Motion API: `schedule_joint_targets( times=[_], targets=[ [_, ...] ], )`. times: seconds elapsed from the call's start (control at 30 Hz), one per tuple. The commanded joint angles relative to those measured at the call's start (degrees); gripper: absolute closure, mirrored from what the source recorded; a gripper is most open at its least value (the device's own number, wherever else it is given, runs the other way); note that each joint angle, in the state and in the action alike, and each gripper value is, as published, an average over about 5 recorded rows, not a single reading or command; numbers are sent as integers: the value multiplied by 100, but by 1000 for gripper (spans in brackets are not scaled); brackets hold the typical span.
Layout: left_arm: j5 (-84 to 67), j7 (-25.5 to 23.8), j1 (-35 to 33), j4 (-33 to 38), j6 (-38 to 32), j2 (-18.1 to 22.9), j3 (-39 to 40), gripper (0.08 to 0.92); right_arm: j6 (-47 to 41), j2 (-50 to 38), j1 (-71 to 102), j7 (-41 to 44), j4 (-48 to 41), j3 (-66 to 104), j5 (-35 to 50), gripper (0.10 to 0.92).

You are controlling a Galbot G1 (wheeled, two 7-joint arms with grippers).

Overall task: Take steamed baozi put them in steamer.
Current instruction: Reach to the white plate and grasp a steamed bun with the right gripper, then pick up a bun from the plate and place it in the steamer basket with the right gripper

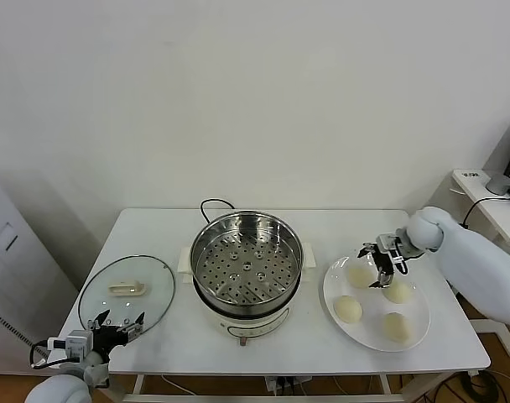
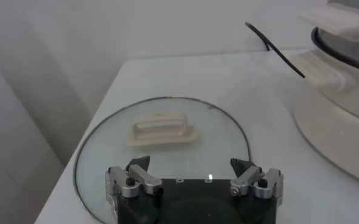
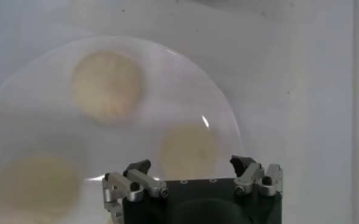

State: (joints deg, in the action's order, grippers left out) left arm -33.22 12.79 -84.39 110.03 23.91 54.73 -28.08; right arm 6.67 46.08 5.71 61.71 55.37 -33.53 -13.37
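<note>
Four cream-white baozi lie on a white plate [image 1: 372,295] at the right: far left [image 1: 359,276], far right [image 1: 398,291], near left [image 1: 348,309], near right [image 1: 396,326]. My right gripper [image 1: 380,270] hovers open and empty just above the far side of the plate, between the two far baozi. In the right wrist view it [image 3: 191,168] is open over one baozi [image 3: 189,149], with two more [image 3: 107,85] [image 3: 33,185] to the left. The steel steamer [image 1: 247,264] stands empty at the table's middle, perforated tray showing. My left gripper [image 1: 114,324] is open and empty at the front left.
A round glass lid [image 1: 127,290] with a cream handle [image 2: 161,129] lies flat at the table's left, just beyond the left gripper [image 2: 194,170]. The steamer's white base [image 2: 341,103] and black cord [image 2: 277,49] show in the left wrist view.
</note>
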Motion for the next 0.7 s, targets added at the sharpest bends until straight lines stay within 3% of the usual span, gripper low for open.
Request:
schedule_joint_targets(
  times=[0.03, 0.43, 0.7],
  targets=[
    [-13, 0, -25, 52, 2, 4, -7, 177, 137, 424, -36, 68, -537, -28, -409, 215],
    [-28, 7, -98, 161, 6, 1, -44, 177, 126, 439, 47, 135, -550, 148, -501, 385],
    [-37, 24, -166, 221, 12, 24, -108, 177, 109, 260, -126, 273, -195, -48, -264, 435]
  ],
)
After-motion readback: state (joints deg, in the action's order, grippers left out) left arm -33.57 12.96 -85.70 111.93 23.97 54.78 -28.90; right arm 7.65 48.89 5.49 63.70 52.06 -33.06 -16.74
